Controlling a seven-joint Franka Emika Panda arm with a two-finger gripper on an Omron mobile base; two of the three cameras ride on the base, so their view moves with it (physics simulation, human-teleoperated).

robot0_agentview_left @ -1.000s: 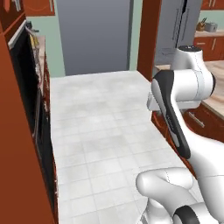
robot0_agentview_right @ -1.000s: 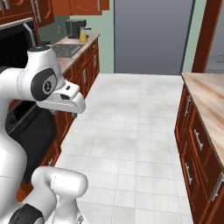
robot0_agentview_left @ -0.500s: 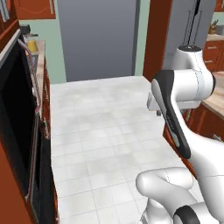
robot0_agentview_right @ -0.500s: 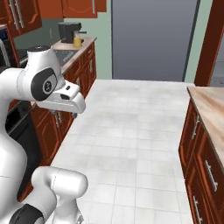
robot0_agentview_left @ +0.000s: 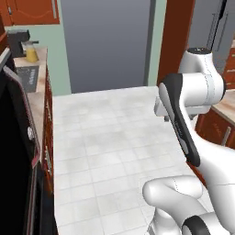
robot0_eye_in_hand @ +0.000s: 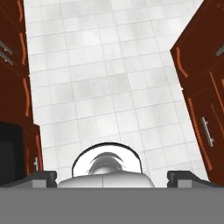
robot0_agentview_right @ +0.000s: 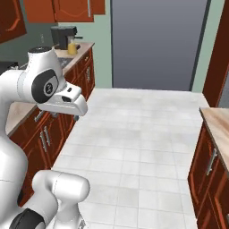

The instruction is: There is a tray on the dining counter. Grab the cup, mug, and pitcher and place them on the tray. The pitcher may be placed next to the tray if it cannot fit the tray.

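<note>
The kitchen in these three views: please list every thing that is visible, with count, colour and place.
pitcher: one, clear with orange-yellow liquid, on the far counter beside the coffee machine.
coffee machine: one, black, at the far end of that counter, under the upper cabinets.
upper cabinets: red-brown, on the wall above the coffee machine.
counter: one, beige, on the robot's left over red-brown cabinets.
dining counter: one corner, beige marbled, on the robot's right.
oven: one, black, near left in the left base view.
refrigerator: one, grey, against the far wall.
floor: pale grey tiles, between the cabinet rows.
hand: one, dark fingertips wide apart, open and holding nothing, pointing at the floor.
</note>
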